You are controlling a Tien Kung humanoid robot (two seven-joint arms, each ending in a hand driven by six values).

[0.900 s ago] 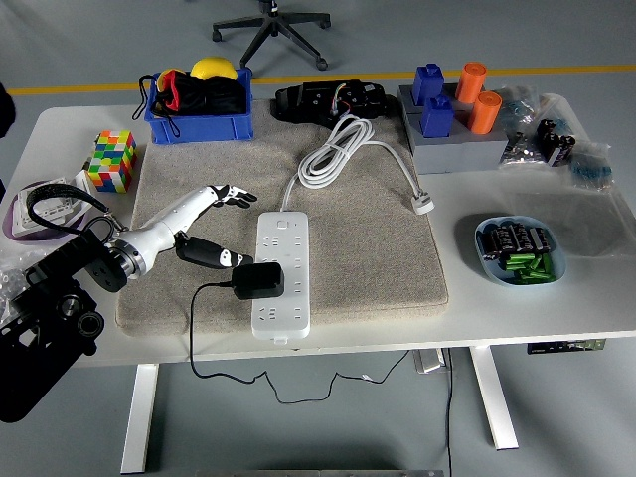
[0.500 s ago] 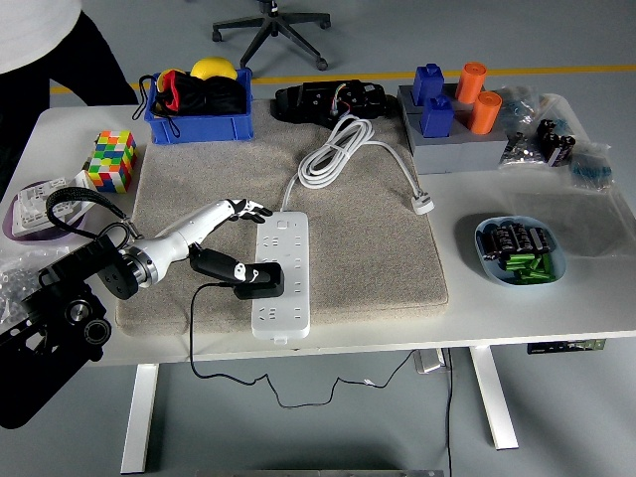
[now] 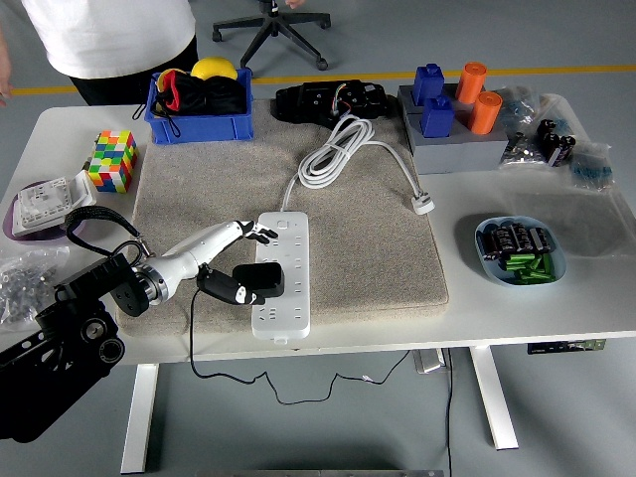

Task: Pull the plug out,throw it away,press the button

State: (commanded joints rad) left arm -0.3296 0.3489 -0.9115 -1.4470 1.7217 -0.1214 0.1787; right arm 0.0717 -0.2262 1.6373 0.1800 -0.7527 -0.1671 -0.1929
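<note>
We see the left hand (image 3: 237,260) open around the black boxy plug adapter (image 3: 260,279), thumb below, fingers (image 3: 260,234) above, seated in the white plastic power strip (image 3: 281,273).

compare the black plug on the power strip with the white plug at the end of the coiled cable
The black plug is a bulky adapter seated in the power strip, with the left hand at it. The white plug is smaller, lying loose on the mat, untouched. Both have cords attached.
</note>
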